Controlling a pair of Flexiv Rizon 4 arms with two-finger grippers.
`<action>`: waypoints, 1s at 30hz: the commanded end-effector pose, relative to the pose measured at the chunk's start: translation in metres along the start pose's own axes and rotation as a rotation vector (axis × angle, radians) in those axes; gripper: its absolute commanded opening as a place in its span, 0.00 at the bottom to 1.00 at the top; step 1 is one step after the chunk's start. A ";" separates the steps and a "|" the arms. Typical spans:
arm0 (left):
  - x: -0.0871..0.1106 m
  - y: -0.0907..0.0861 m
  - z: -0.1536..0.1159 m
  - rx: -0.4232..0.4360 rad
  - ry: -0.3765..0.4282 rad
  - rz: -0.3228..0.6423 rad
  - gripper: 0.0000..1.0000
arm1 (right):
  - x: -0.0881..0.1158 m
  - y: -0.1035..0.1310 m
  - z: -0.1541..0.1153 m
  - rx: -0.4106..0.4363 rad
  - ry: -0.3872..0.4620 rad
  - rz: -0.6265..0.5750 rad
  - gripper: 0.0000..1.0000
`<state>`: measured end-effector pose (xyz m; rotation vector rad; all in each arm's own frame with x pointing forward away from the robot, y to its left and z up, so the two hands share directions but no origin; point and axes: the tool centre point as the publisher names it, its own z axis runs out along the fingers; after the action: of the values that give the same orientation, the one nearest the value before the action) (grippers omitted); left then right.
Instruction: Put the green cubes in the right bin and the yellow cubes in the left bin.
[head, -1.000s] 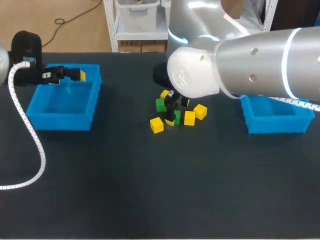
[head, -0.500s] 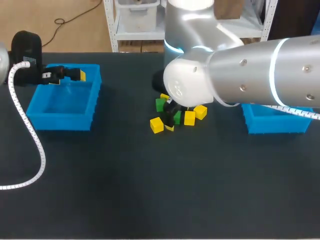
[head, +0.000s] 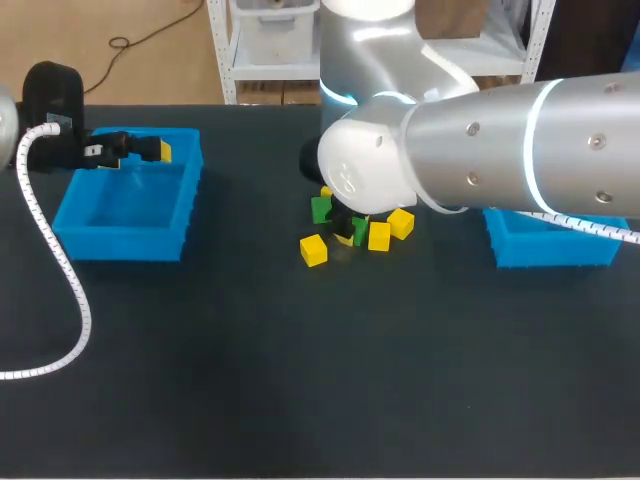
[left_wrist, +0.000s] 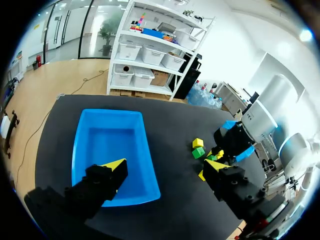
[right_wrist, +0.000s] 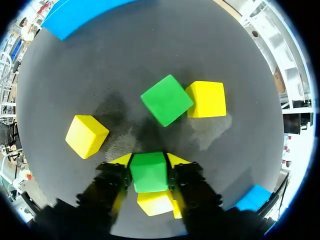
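Our right gripper (right_wrist: 150, 161) is closed on a green cube (right_wrist: 148, 175) at the centre of the table (head: 300, 380). Next: lift it clear and carry it to the right bin (head: 548, 248). Our left gripper (left_wrist: 165, 167) hangs open over the left bin (left_wrist: 100, 135).

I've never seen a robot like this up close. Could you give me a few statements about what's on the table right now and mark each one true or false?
1. The right pincer is closed on a green cube. True.
2. The left bin has yellow cubes in it. False: the left wrist view shows it empty.
3. The left pincer is open and holds nothing. True.
4. Every loose cube on the table is green. False: several are yellow, such as the yellow cube at the edge of the pile.
5. The two bins stand side by side. False: the right bin is at the opposite side from the left bin, with the pile of cubes between them.
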<state>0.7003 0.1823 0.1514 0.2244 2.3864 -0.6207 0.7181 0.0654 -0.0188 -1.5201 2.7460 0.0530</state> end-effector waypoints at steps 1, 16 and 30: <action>0.001 0.002 0.000 0.012 -0.007 0.002 1.00 | 0.003 -0.003 -0.015 0.034 -0.042 0.016 0.00; 0.001 0.002 0.000 0.012 -0.007 0.002 1.00 | 0.063 -0.128 -0.133 0.306 -0.264 0.453 0.00; 0.001 0.002 0.000 0.012 -0.007 0.002 1.00 | 0.175 -0.176 -0.099 0.316 -0.109 0.931 0.12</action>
<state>0.7003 0.1823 0.1514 0.2243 2.3864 -0.6207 0.7946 -0.1728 0.0802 -0.3145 2.9882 -0.2872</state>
